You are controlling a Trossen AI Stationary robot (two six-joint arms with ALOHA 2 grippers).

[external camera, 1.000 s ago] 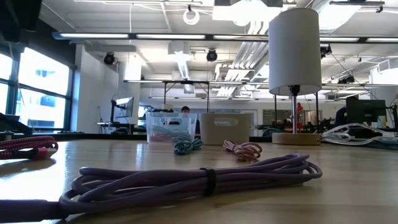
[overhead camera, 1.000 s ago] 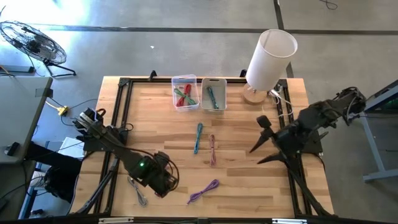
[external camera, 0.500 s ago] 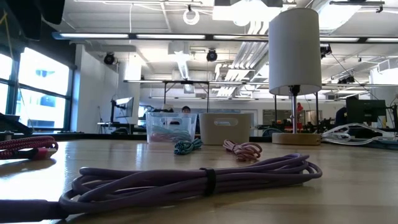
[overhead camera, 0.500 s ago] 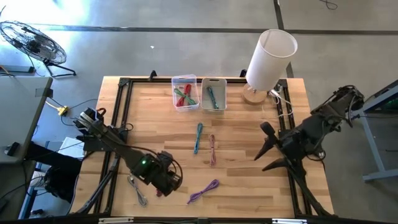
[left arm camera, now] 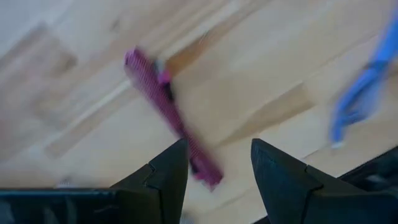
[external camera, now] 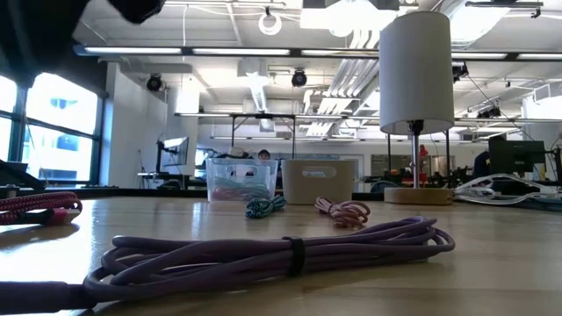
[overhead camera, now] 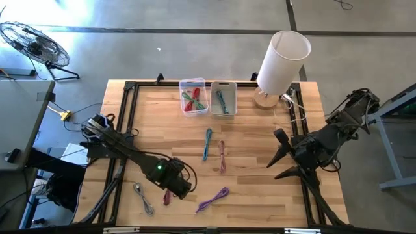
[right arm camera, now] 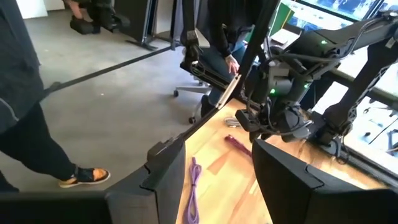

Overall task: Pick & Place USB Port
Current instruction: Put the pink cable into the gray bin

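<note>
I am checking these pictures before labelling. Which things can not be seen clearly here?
- Magenta cable: blurred in the left wrist view; its plug cannot be made out.
- Clear bin contents: too small in the high view.
- Left gripper: cut off by the low view's top edge.
- Silver cable: too small.

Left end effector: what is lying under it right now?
Under the left end effector, a magenta braided cable lies on the wooden table; its near end is visible between the open fingers.

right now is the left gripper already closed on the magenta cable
No, in the left wrist view the left gripper has its fingers apart above the table, and the magenta cable lies flat on the wood between and beyond them.
</note>
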